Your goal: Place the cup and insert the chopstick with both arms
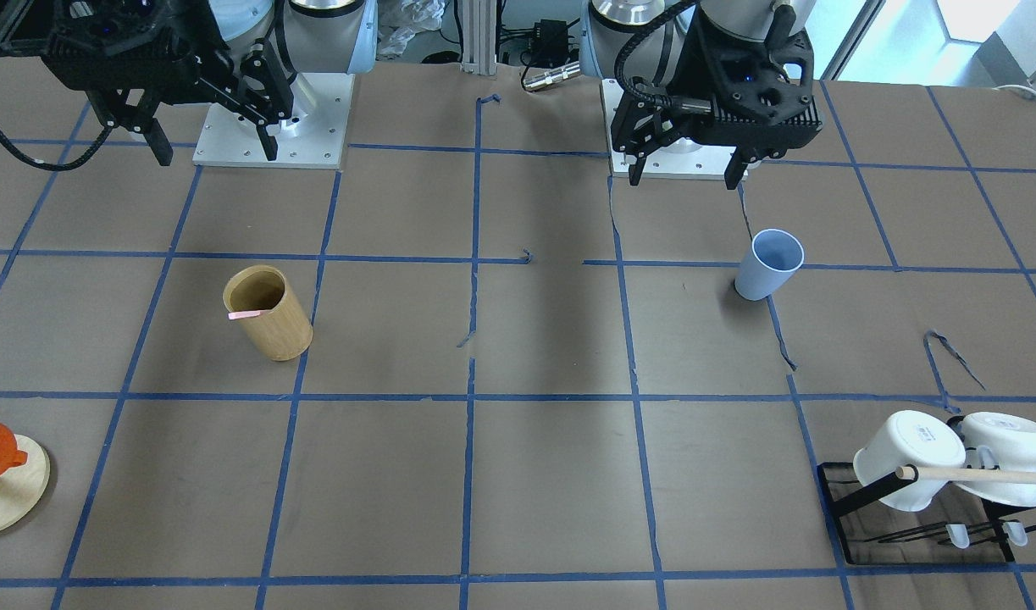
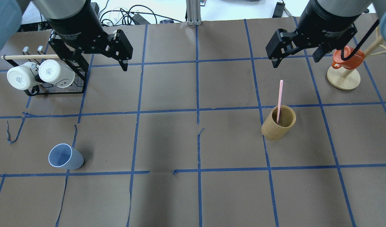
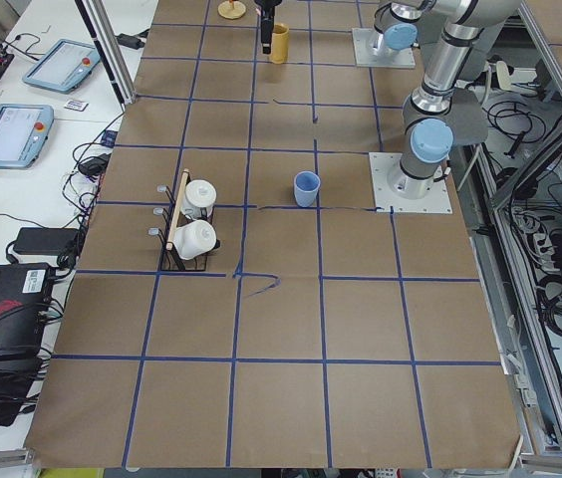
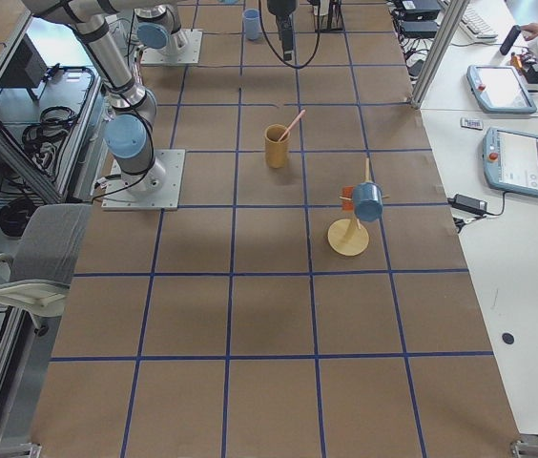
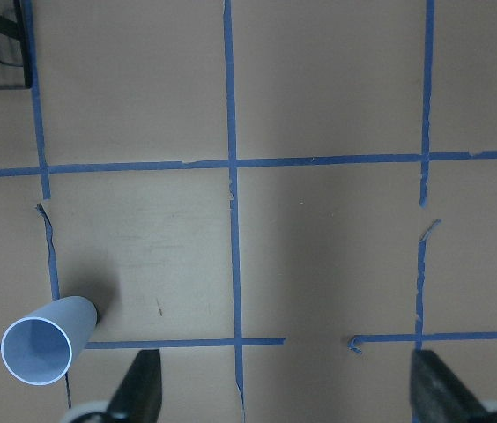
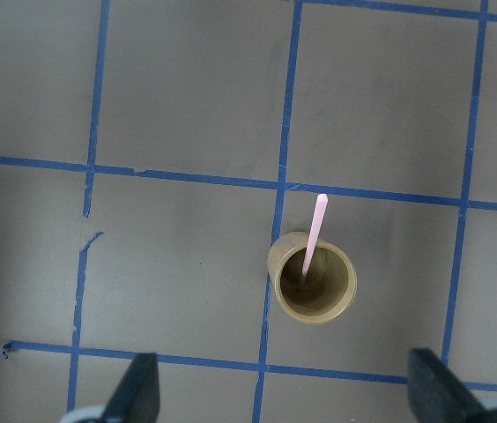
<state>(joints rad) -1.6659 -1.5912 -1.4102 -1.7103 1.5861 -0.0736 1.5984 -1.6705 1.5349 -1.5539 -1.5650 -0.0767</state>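
Note:
The light blue cup stands upright on the table on my left side; it also shows in the front view and the left wrist view. My left gripper hangs open and empty high above the table, back from the cup. One pale pink chopstick leans in the tan bamboo cylinder on my right side, and shows in the right wrist view. My right gripper is open and empty, high above and behind the cylinder.
A black rack with two white mugs and a wooden rod stands at the far left. A wooden stand with an orange cup is at the far right. Blue tape lines cross the brown table cover.

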